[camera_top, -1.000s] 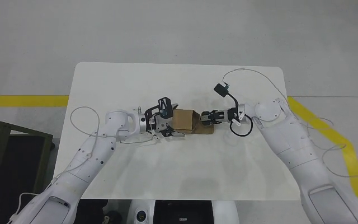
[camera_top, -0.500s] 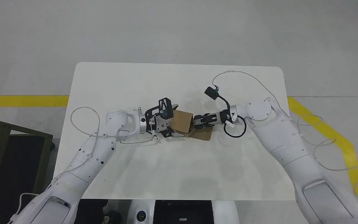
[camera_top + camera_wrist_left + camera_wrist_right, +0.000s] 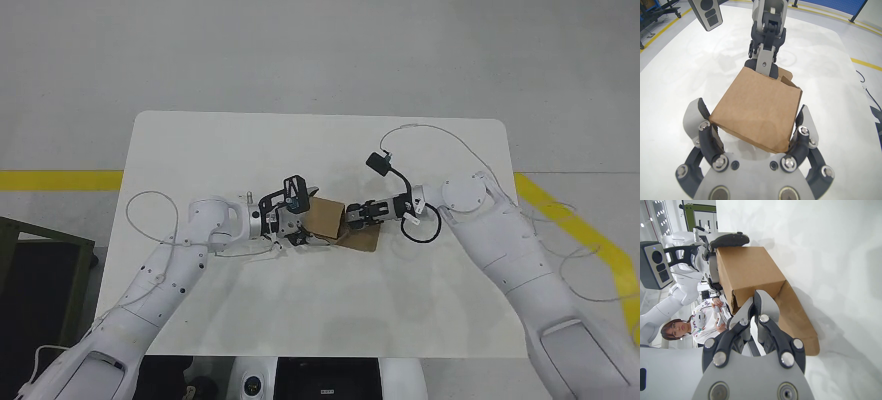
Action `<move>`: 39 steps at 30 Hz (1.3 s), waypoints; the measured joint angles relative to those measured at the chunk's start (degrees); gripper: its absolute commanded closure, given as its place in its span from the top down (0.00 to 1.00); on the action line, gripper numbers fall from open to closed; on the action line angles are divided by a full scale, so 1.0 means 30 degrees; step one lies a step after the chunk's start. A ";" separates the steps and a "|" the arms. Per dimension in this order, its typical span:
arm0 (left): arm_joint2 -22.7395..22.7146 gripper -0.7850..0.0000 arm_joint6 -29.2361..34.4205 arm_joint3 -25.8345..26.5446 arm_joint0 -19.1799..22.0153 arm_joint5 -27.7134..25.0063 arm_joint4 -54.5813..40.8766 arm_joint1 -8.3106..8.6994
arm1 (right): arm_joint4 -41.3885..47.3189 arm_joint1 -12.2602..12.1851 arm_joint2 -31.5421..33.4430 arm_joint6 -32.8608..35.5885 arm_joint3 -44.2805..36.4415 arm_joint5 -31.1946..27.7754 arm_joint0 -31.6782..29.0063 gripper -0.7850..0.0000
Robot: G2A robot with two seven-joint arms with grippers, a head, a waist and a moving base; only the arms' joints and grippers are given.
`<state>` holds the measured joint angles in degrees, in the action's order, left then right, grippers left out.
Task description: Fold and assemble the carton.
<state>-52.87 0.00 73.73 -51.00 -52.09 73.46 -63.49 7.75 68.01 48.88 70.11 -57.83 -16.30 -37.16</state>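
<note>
Held in the air above the middle of the white worktop, the brown cardboard carton lies between our two grippers, one at each of its ends. The left gripper has its fingers spread to the carton's width and pressed against two opposite side walls, so it holds the box by the end that faces the worktop's left edge. One finger meets a corner of the carton and the other lies flat on the wall across from it. The right gripper stands at the opposite end with its fingers drawn narrow, almost together. In the left wrist view its tips sit on the rim of the carton's upper panel, and it seems to push against the flap at the carton's end.

A loose brown flap hangs off the end by the right gripper and sticks out above the worktop, pointing toward the right arm. The carton is well apart from all four edges, and white surface runs wide on every side of it. A thin white cable loops over the worktop toward the far right corner. Another thin white cable curls by the left edge. Both are well apart from the carton.

The carton's end by the right gripper is open, with the edge of an inner flap showing there. We cannot tell what, if anything, is inside.
</note>
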 measured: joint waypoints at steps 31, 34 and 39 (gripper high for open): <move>-0.0269 1.00 0.0205 0.0147 -0.0184 0.0078 0.0169 -0.0020 | -0.0074 -0.0524 0.0675 -0.2190 -0.3909 0.2053 -0.2779 0.00; -0.0285 1.00 0.0201 0.0148 -0.0192 0.0076 0.0180 -0.0024 | 0.0188 -0.0305 0.0242 -0.2280 -0.3531 0.1830 -0.2495 0.00; -0.0321 1.00 0.0216 0.0114 -0.0208 0.0061 0.0178 -0.0029 | 0.0524 0.0040 -0.0357 -0.2439 -0.2814 0.1502 -0.1993 0.00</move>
<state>-53.84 0.65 74.08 -51.62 -51.91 74.00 -63.58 9.32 68.13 47.81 62.79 -66.27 -11.80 -43.14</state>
